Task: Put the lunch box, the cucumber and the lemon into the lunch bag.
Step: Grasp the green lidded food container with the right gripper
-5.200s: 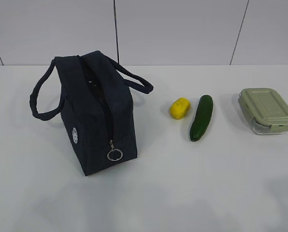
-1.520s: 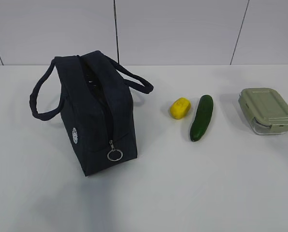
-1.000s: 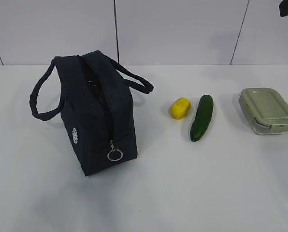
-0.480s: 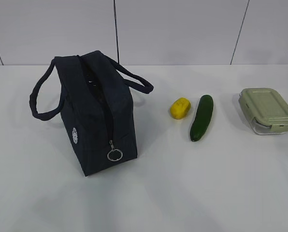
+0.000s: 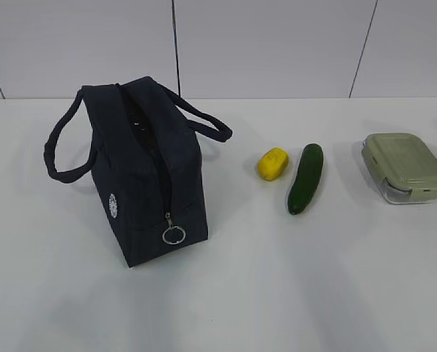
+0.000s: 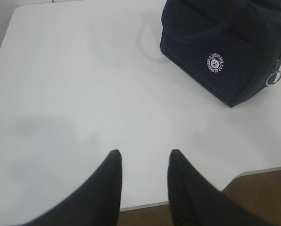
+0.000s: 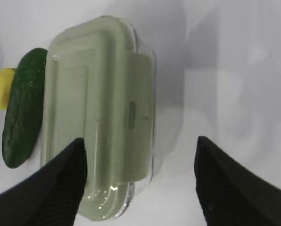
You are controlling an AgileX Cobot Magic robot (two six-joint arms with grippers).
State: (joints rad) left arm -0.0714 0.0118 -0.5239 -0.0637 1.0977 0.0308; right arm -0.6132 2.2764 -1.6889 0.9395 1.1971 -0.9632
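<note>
1. Lunch bag [image 5: 141, 172]: dark navy fabric, boxy, standing upright at the left of the white table [image 5: 226, 293]. Two loop handles; the zipper's metal ring pull [image 5: 174, 235] hangs at the near end; white round logo on the side. The top slit looks only narrowly parted. Risk: a rigid box may catch on the fabric edges or tip the soft bag over if nothing holds the mouth open.
2. Left gripper [image 6: 143, 157]: hovers over bare table, well apart from the bag, fingers spread a little, holding nothing.
3. Lemon [image 5: 273, 163]: small, bright yellow, blocky, just beside the cucumber [image 5: 306, 178], which is dark green, smooth and elongated. Whether the two touch cannot be told. Risk: either could roll if nudged.
4. Lunch box [image 7: 100, 113]: clear base, pale sage-green lid with side clips, at the right of the table, close beside the cucumber in the right wrist view.
5. Right gripper [image 7: 140, 146]: above the box, jaws spread wide, nothing held; it sits offset toward one side. Risk: closing off-centre could pinch a rounded corner and let the smooth box slip or skid into the cucumber.
</note>
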